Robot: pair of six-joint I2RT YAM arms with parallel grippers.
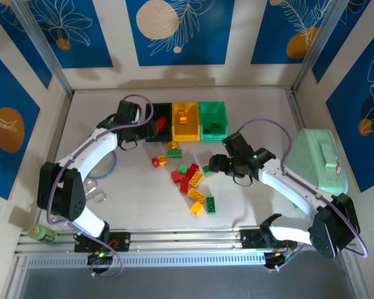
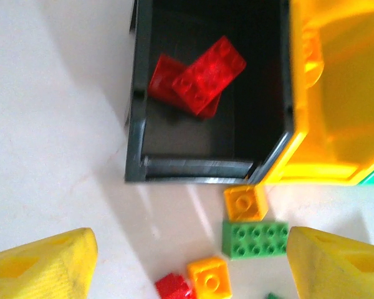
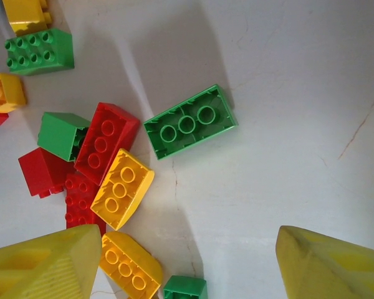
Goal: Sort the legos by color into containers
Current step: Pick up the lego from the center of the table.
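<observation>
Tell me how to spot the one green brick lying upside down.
Find the row of three bins at the far side of the table; a loose pile of bricks lies in front of it. Just right of the pile, by the right gripper, one green brick sits alone. Its hollow underside with three rings faces up, where some neighbours show studs.

From my screen the legos (image 3: 189, 122) read as hard glossy plastic, with highlights on the studs. The black bin (image 2: 134, 143) is duller plastic with a soft sheen along its rim; the yellow bin (image 2: 336, 93) looks translucent and shiny. The table (image 3: 287, 93) is a smooth white surface, slightly reflective, with fine hairline marks. The fingers (image 3: 47, 265) of the right gripper (image 3: 188, 243) and the left gripper (image 2: 188, 246) are matt yellow plastic, finely ribbed. At the table's near edge the rail (image 1: 187, 240) looks like bare metal.
</observation>
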